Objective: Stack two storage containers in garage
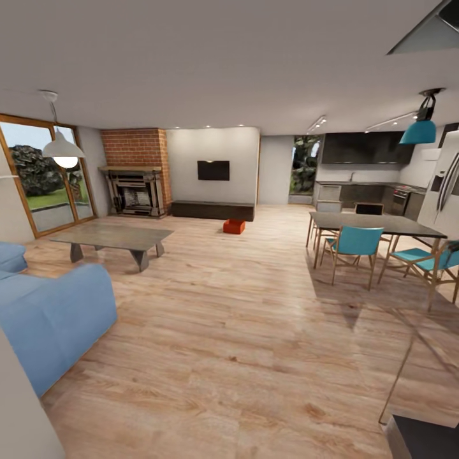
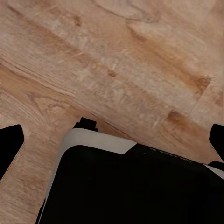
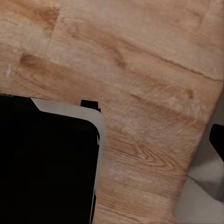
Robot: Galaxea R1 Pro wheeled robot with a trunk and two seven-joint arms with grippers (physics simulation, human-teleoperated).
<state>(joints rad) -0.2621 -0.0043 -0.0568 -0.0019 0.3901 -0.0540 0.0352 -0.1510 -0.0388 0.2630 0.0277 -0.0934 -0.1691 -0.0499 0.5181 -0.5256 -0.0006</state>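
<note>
Not much of the bot to see here tbh. Both wrist cams catch the base (image 2: 140, 186), a big matte black block with a rounded corner and a pale grey-white rim (image 3: 95, 122), plus a small black tab sticking out at that corner. Black fingertips (image 2: 9, 144) poke in at the edges, plain, no markings.

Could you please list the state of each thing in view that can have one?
storage containers: an orange-red shape resting on the wood floor before the dark cabinet; too far to separate.
TV: screen dark.
pendant lamp: lit.
left claw: open, empty.
right claw: cannot tell.
</note>
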